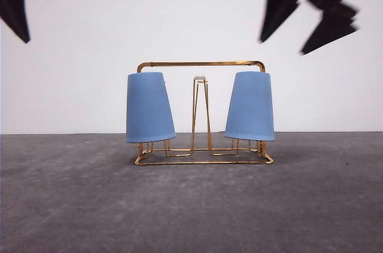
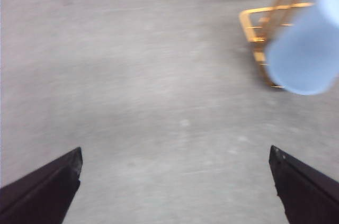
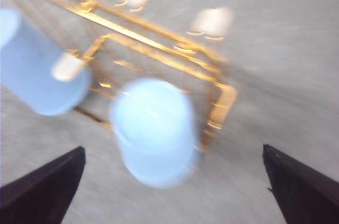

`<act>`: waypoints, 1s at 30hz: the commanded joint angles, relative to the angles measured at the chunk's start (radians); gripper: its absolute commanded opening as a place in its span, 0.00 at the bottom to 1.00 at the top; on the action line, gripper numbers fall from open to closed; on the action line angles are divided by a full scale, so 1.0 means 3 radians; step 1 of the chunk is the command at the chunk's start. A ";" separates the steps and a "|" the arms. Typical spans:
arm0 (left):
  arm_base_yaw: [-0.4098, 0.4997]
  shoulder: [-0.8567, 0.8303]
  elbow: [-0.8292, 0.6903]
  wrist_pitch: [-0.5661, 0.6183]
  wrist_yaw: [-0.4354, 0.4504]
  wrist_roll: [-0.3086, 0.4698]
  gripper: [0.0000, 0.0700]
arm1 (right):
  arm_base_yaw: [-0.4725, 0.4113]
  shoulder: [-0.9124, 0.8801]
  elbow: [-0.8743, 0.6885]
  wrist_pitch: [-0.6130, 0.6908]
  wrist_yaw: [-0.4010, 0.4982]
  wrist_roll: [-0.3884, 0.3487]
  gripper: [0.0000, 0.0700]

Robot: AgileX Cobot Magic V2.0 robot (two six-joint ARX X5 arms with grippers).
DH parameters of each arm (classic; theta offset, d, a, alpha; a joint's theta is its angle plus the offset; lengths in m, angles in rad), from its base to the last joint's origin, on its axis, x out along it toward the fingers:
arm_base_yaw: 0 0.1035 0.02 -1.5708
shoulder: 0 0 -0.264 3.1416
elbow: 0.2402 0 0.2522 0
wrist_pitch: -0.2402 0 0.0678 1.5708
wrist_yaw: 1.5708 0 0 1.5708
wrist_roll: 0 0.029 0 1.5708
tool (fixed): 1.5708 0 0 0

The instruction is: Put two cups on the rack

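Gold wire rack stands mid-bench on the grey bench, w/ both light blue cups on it, upside down over pegs at opp. ends. Left cup leans a bit, its top tipped toward the left end; right cup leans slightly the other way. Between them a bare peg pair w/ a white tip stands upright under the arched top bar. Left tool is up high at the far left of the front view, well apart from the rack, dark & partly cut off. In left wrist view its fingers are spread wide w/ nothing between them, just bare bench below; rack corner & one cup sit off to the side, blurred. Right tool is high above the right cup, motion-blurred, not touching it. Right wrist view: fingers wide apart, holding nothing, looking down on rack & both cups, all blurred.
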 commanded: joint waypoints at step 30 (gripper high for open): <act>0.0163 0.0017 0.0036 -0.0052 0.0014 -0.0012 0.05 | -0.0581 -0.1809 -0.1392 -0.0369 0.0314 0.0317 0.02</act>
